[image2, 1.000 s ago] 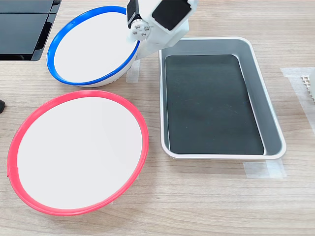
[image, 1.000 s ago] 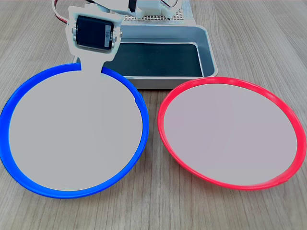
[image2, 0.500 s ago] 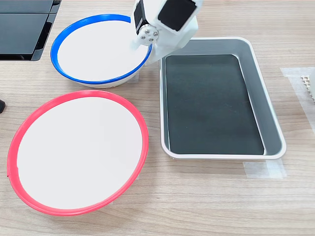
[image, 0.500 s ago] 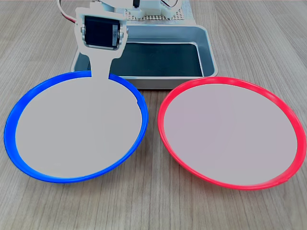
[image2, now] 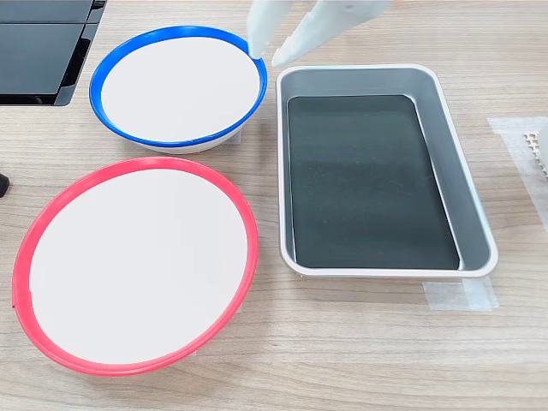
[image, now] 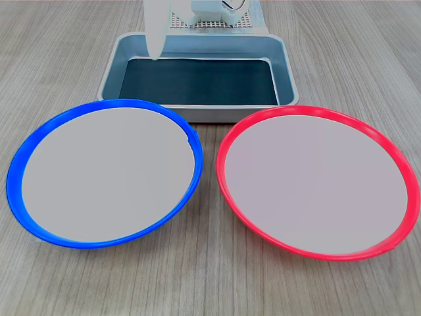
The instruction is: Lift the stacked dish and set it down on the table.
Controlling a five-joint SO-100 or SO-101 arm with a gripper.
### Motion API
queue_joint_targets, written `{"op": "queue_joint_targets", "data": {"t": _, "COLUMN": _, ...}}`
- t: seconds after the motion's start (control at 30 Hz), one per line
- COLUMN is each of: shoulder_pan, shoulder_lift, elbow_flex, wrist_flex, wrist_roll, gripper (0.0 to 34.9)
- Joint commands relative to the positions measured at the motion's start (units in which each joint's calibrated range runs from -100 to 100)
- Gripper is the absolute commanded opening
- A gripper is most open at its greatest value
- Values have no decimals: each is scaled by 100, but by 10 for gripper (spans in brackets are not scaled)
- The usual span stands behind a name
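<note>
The stacked dish, a blue-rimmed plate [image: 105, 172] [image2: 178, 86], lies flat on the table [image: 210, 286] [image2: 351, 342], beside the red-rimmed plate and not on it. My gripper [image2: 266, 56] hangs open just over the plate's rim on the side nearest the tray, its two white fingers spread and holding nothing. In the first exterior view the gripper [image: 155, 54] shows as a white finger pointing down over the tray's left end, apart from the plate.
A red-rimmed plate [image: 316, 181] [image2: 133, 265] lies on the table next to the blue one. A grey metal tray [image: 284, 62] [image2: 467, 205] with a dark bottom sits taped down behind both. A black object [image2: 38, 47] fills the second exterior view's top left corner.
The gripper has let go of the blue plate's rim and lifted away towards the tray. The plate, tilted a second ago, now rests level on the table.
</note>
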Motion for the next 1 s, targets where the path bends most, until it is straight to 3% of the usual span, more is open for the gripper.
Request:
{"op": "queue_joint_targets", "data": {"t": 0.0, "shoulder_pan": -234, "shoulder_lift": -1361, "elbow_flex": 989, "wrist_flex": -1034, "wrist_roll": -488, "gripper": 1}}
{"op": "queue_joint_targets", "data": {"t": 0.2, "shoulder_pan": -714, "shoulder_lift": -3604, "elbow_flex": 3574, "wrist_flex": -2792, "wrist_roll": -894, "gripper": 0}}
{"op": "queue_joint_targets", "data": {"t": 0.33, "shoulder_pan": -958, "shoulder_lift": -5233, "elbow_flex": 5122, "wrist_flex": -2990, "wrist_roll": -1026, "gripper": 0}}
{"op": "queue_joint_targets", "data": {"t": 0.6, "shoulder_pan": -845, "shoulder_lift": -6888, "elbow_flex": 6542, "wrist_flex": -2387, "wrist_roll": -1050, "gripper": 0}}
{"op": "queue_joint_targets", "data": {"t": 0.83, "shoulder_pan": -704, "shoulder_lift": -7903, "elbow_flex": 6788, "wrist_flex": -679, "wrist_roll": -1040, "gripper": 0}}
{"op": "queue_joint_targets", "data": {"t": 0.97, "shoulder_pan": -685, "shoulder_lift": -7903, "elbow_flex": 6788, "wrist_flex": -274, "wrist_roll": -1065, "gripper": 0}}
